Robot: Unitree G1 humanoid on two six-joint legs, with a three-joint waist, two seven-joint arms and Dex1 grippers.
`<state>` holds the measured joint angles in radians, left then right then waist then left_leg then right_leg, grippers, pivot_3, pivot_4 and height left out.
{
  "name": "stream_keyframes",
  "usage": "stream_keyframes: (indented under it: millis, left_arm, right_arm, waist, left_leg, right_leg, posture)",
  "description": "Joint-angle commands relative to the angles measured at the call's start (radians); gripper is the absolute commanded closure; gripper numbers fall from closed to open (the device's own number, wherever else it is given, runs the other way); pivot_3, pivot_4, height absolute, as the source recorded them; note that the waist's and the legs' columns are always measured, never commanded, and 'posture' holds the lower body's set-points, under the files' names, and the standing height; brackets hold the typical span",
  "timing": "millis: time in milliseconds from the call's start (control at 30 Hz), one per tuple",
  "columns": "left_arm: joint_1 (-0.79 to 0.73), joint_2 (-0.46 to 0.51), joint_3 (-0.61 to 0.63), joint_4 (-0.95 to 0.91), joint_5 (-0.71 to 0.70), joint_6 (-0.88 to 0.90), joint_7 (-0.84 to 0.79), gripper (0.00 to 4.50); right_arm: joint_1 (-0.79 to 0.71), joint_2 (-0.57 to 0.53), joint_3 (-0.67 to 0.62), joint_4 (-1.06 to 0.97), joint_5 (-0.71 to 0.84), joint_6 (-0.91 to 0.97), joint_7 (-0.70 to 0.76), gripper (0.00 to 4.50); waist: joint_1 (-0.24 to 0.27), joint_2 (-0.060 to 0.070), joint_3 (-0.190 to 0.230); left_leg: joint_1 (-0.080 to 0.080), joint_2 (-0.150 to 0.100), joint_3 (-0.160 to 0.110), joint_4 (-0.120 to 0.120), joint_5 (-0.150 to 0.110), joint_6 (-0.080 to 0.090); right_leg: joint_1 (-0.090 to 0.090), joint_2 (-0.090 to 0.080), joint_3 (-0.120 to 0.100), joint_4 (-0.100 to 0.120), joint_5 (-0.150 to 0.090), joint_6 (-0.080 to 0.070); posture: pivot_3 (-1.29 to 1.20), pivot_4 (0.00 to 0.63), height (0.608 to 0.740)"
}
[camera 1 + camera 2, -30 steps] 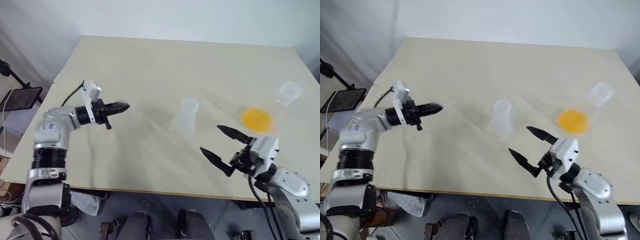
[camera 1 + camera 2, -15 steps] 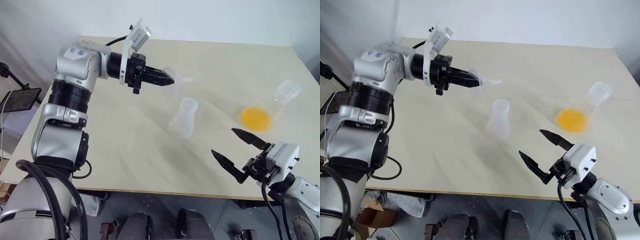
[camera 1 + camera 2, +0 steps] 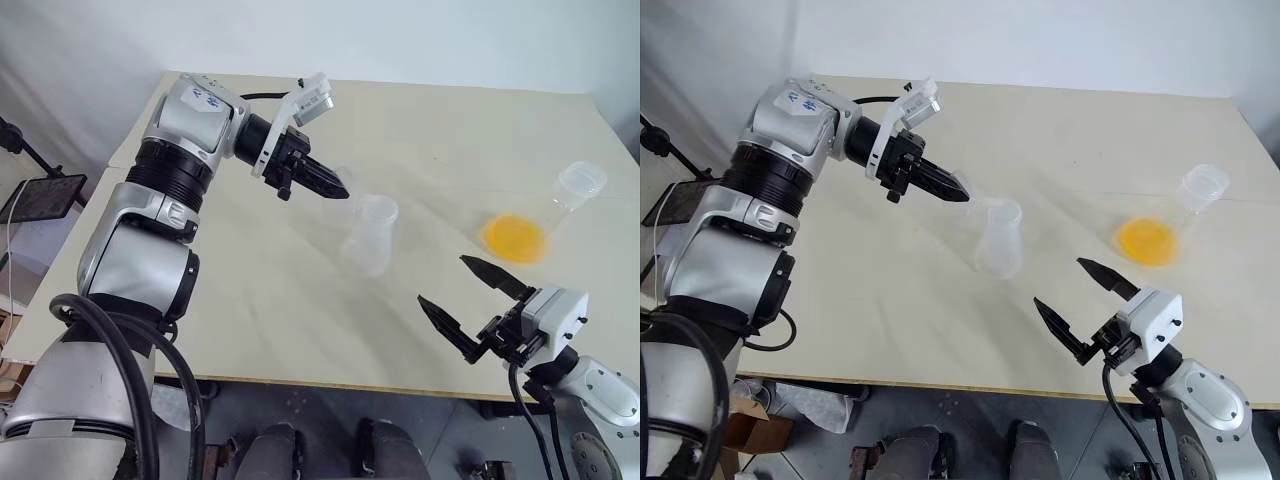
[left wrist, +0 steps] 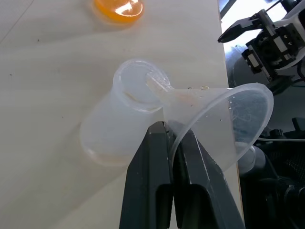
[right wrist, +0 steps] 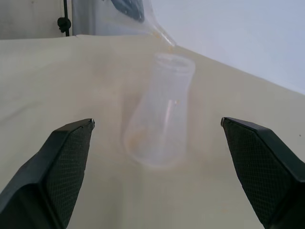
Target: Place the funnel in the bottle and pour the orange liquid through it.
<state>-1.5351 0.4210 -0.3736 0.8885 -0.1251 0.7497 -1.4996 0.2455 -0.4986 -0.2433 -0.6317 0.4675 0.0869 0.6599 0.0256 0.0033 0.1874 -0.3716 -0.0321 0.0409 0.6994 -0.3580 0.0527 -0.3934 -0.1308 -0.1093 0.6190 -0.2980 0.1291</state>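
- Our left gripper (image 4: 172, 138) is clamped on the funnel (image 4: 217, 119), pinching its thin cone wall near the rim, with the spout tilted over the bottle's mouth.
- The bottle (image 3: 369, 236) stands upright near the middle of the table (image 3: 250, 320); the flask holding the orange liquid (image 3: 514, 238) sits well apart to its right.
- Our right gripper (image 3: 470, 300) hangs with its jaws wide and empty, near the table's near edge.
- We judge the funnel light, thin and flexible, so a firm pinch may deform it.
- The bottle looks light and tippable; we should seat the spout gently.
- We would grasp the flask by its neck; liquid will slosh.
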Motion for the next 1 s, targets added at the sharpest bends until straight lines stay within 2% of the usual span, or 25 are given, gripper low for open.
stream_keyframes:
  millis: [33,467,567,967,1000]
  left_arm:
    - [-0.05,-0.03,0.006,0.032,0.025,-0.018,-0.015,4.49]
    - [-0.128,-0.104,0.031,0.196,0.089,-0.051,-0.015,4.49]
    - [-0.137,-0.112,0.046,0.216,0.095,-0.052,-0.007,3.84]
    - [-0.141,-0.144,0.139,0.225,0.086,-0.069,0.061,0.07]
    - [-0.141,-0.147,0.148,0.225,0.084,-0.07,0.072,0.03]
  right_arm:
    - [-0.008,0.011,0.002,-0.028,-0.006,-0.024,-0.015,0.0]
    - [-0.006,0.049,0.035,-0.031,-0.036,-0.048,-0.05,0.0]
    - [-0.003,0.056,0.041,-0.032,-0.044,-0.052,-0.056,0.0]
    - [-0.023,0.074,0.067,-0.015,-0.064,-0.066,-0.068,0.0]
    - [-0.022,0.075,0.067,-0.015,-0.064,-0.067,-0.067,0.0]
  waist:
    - [0.001,0.0,0.0]
    - [-0.001,0.0,0.0]
    - [0.0,0.0,0.0]
    - [-0.002,0.0,0.0]
    - [-0.001,0.0,0.0]
  left_leg:
    - [0.0,0.0,0.0,0.0,0.0,0.0]
    - [0.0,0.0,0.0,0.0,0.0,0.0]
    - [0.0,0.0,0.0,0.0,0.0,0.0]
    - [0.0,0.0,0.0,0.0,0.0,0.0]
    - [0.0,0.0,0.0,0.0,0.0,0.0]
  right_leg:
    - [0.0,0.0,0.0,0.0,0.0,0.0]
    - [0.0,0.0,0.0,0.0,0.0,0.0]
    - [0.0,0.0,0.0,0.0,0.0,0.0]
    - [0.0,0.0,0.0,0.001,0.0,0.0]
    - [0.0,0.0,0.0,0.001,0.0,0.0]
  posture:
    - [0.0,0.15,0.74]
    - [0.0,0.15,0.74]
    - [0.0,0.15,0.74]
    - [0.0,0.15,0.74]
    - [0.0,0.15,0.74]
